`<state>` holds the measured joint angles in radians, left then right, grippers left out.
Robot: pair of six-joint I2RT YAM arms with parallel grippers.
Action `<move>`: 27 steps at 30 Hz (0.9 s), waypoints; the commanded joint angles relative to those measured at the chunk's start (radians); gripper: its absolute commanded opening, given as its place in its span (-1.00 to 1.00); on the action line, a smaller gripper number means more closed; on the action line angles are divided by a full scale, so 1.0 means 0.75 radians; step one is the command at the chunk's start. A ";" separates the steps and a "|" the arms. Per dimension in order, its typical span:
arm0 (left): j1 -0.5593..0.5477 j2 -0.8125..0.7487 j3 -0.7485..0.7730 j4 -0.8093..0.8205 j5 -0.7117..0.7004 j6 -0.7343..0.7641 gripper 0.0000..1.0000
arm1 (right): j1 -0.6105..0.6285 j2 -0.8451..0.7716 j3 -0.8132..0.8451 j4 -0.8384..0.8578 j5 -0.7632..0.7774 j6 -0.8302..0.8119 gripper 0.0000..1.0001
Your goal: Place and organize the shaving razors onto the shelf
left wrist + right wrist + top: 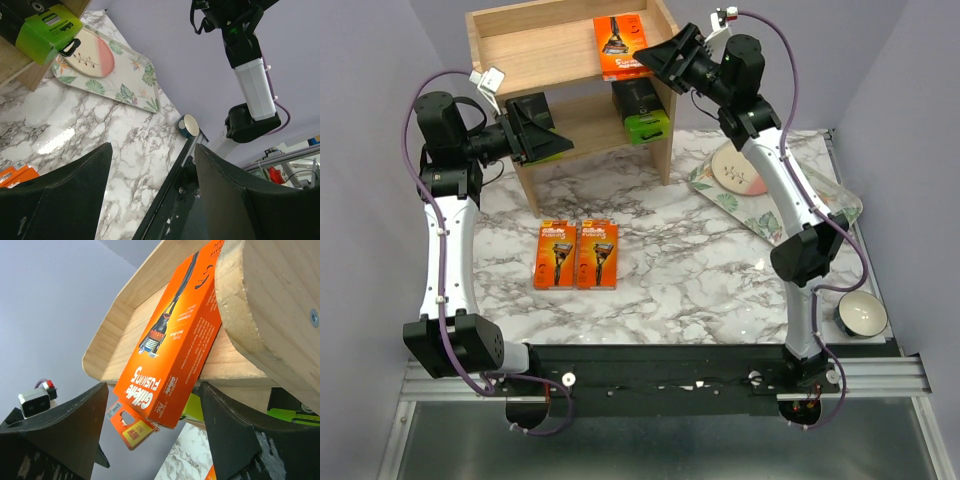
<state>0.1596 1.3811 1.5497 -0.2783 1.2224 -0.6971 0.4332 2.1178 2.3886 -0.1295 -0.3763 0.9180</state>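
The wooden shelf [510, 45] stands at the back. One orange razor pack [620, 45] lies on its top tier, its end overhanging the front edge. My right gripper [655, 55] is open around that overhang; in the right wrist view the pack [170, 345] hangs free between the fingers [60, 430] of the gripper [154, 386]. A dark pack with a lime-green end [642, 112] [47, 30] sits on the lower tier. My left gripper [555, 140] [152, 150] is open and empty at the lower tier's left, a green sliver [558, 153] under it. Two orange packs [553, 255] [597, 254] lie on the table.
A floral tray [760, 215] [135, 82] with a pink plate [735, 170] lies right of the shelf, under the right arm [252, 85]. A small bowl [860, 315] [189, 125] sits near the table's right front corner. The shelf's right side panel [270, 305] is close to the right gripper.
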 commanded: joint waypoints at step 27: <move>0.004 -0.027 -0.162 0.132 -0.022 -0.062 0.51 | -0.007 -0.300 -0.293 -0.089 -0.126 0.245 0.25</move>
<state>0.1596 1.3792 1.4334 -0.1963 1.2148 -0.7452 0.4141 1.9255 2.1506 -0.1818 -0.4435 1.0752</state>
